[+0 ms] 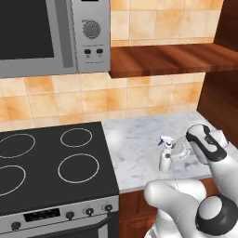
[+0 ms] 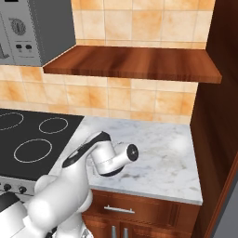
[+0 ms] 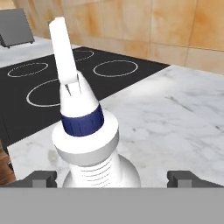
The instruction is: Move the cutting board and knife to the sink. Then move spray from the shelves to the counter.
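Now the spray stands upright on the marble worktop, near its front edge and just right of the black stovetop, with its nozzle head tilted toward the burners in the hand view. Around its neck and shoulder sit the 2 fingertips of the end effector, spread wide to either side with clear gaps, so the bottle looks released rather than pinched. The wooden shelf above is bare along the stretch that shows. Judging from that, the last step looks essentially done: the spray is off the shelves and on the worktop, and what seems left is only for the arm to back away without tipping it. Whether the cutting board and knife reached the sink cannot be judged here, since these 3 pictures take in only the stove end of the kitchen. In the left base view the wrist covers the bottle's right side, and in the right base view the forearm hides the bottle altogether; its base is also cut off at the bottom of the hand view.
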### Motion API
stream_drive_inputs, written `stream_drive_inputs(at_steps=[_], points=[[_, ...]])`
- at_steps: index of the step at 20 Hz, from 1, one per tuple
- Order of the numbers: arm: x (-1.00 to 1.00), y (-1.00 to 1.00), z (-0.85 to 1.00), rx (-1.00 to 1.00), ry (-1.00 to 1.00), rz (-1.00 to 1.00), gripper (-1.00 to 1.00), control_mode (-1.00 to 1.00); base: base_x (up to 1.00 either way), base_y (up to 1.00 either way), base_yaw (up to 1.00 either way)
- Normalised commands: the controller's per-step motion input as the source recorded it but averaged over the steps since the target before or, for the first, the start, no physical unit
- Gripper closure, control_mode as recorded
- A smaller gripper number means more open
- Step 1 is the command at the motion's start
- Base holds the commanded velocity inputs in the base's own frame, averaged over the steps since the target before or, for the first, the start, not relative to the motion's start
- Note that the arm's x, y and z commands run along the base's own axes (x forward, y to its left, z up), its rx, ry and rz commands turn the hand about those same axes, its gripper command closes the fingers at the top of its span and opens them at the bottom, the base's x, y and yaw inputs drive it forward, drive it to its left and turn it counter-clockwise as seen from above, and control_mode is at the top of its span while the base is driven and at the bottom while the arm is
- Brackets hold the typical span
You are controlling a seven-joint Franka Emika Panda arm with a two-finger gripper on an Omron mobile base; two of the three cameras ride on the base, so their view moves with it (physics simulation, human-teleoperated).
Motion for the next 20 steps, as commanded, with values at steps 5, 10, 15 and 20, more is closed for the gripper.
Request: stream_drive_inputs(at_steps=[5,10,15,20], points=[[-0.06,-0.05,0.02,0.03,0.00,0.00,-1.00,-1.00,0.00,0.00,0.00],[-0.17,-0.06,0.06,0.01,0.01,0.00,-1.00,-1.00,0.00,0.00,0.00],[-0.27,-0.01,0.32,-0.02,0.07,-0.11,-1.00,-1.00,0.00,0.00,0.00],[-0.37,0.01,0.24,-0.03,0.18,-0.25,-1.00,-1.00,0.00,0.00,0.00]])
